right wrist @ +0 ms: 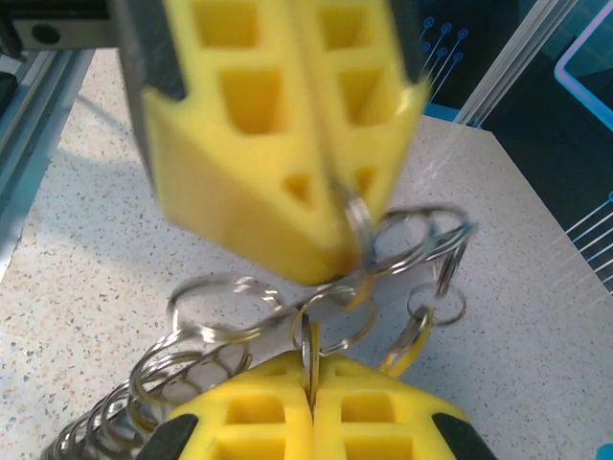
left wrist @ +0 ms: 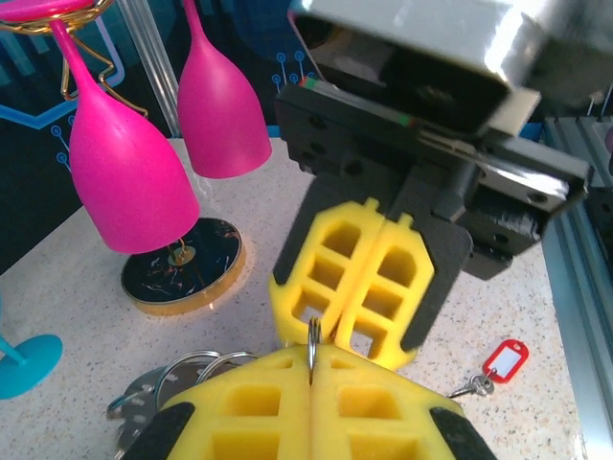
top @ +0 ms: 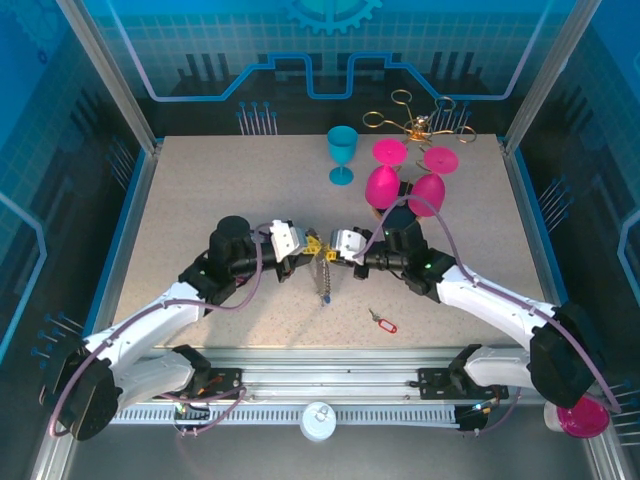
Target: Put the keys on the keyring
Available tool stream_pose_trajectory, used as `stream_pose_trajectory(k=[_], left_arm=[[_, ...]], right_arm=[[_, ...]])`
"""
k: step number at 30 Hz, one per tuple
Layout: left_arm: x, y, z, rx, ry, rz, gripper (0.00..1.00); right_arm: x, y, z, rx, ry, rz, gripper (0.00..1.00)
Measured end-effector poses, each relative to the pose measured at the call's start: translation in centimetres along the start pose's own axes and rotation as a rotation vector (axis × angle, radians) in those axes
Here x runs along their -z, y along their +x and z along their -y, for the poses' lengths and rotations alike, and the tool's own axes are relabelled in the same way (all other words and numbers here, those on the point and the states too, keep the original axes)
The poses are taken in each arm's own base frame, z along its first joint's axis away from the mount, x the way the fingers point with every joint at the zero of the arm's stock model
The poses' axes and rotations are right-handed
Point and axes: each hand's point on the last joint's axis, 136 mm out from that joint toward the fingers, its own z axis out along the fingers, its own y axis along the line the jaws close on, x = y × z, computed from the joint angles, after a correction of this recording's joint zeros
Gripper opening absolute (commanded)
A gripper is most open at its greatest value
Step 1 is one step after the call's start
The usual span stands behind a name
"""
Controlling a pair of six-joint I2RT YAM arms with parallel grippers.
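Over the middle of the bench point(top: 190, 200), the left gripper point(left wrist: 312, 369) and the right gripper point(right wrist: 308, 383) meet tip to tip. Each has its yellow fingers pressed together on a thin wire loop of the keyring point(top: 323, 278), whose coiled tail trails from between them toward the near edge. A red-headed key point(top: 383, 321) lies loose on the bench, closer to the near edge and right of the grippers. Pink goblets point(top: 383, 185) and a teal goblet point(top: 342, 150) stand toward the far edge.

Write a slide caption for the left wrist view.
Left pincer and right pincer, both shut, pinch linked thin silver metal rings; a red-tagged silver key lies apart.
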Motion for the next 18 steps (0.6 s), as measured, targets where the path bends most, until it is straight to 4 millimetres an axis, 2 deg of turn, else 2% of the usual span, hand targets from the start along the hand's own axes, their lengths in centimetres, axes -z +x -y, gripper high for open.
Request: stream_pose_trajectory(k=[8,18], left_arm=[[-0.1,-0.3,-0.4,0.044,-0.011,0.028,0.00],[0.1,0.1,-0.5,0.003,-0.025,0.006,0.00]], right_arm=[[-0.2,-0.3,0.7,0.040,0.044,-0.016,0.00],[2.1,-2.3,1.7,0.082,0.115,0.020,0.00]])
